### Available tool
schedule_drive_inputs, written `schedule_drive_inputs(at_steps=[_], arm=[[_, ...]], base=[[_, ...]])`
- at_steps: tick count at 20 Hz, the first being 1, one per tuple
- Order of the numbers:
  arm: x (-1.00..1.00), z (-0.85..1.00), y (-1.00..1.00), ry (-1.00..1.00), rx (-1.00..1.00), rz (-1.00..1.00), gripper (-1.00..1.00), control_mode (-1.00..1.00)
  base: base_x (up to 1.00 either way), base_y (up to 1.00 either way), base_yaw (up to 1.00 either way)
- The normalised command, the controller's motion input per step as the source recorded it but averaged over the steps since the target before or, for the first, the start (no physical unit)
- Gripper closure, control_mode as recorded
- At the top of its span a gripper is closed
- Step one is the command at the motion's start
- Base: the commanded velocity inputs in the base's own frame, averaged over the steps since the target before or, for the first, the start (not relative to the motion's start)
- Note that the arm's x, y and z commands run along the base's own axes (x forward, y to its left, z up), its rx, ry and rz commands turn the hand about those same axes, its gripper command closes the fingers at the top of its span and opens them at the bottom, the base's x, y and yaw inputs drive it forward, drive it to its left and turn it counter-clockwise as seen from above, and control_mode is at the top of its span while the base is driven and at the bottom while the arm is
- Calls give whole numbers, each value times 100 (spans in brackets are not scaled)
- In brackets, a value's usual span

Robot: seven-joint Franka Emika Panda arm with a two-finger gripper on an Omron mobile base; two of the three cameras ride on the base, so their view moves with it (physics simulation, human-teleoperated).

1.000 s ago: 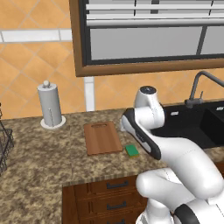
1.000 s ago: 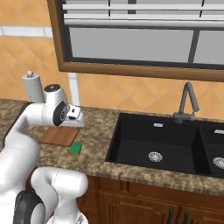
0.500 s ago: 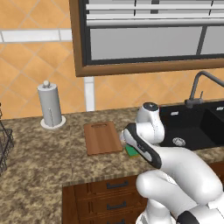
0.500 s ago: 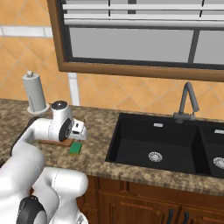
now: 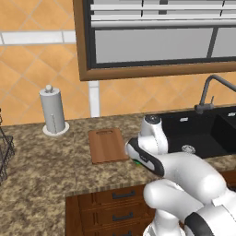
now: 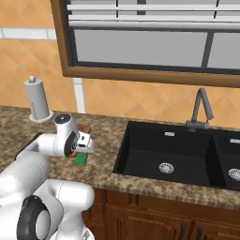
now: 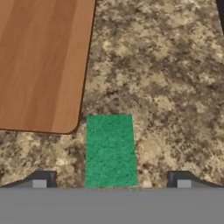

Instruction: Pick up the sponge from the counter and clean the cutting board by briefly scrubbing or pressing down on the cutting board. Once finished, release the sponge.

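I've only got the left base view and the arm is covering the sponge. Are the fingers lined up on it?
Observer: Yes. In the hand view the sponge sits between the two open fingertips, with a gap on each side.
Operator: Is it touching the cutting board?
Observer: No. A strip of counter separates it from the board's rounded corner.
Operator: Is the gripper down at it?
Observer: The right base view shows the gripper low, just over the sponge.
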Motion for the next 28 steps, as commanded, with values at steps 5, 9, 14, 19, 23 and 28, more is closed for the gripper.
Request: schedule_drive_inputs(at_steps=[5,9,14,19,23,28], arm=[[22,-20,0,2,-3,0,-100,-100],[4,-25,0,2,0,5,-100,-100],[0,-29,0,1,0,10,-100,-100],[0,-33,0,0,0,11,-100,-100],[0,-35,0,1,0,10,-100,-100],[0,-38,0,0,0,3,-100,-100]], base=[[0,0,0],[0,0,0],[0,0,0],[0,0,0],[0,0,0],[0,0,0]])
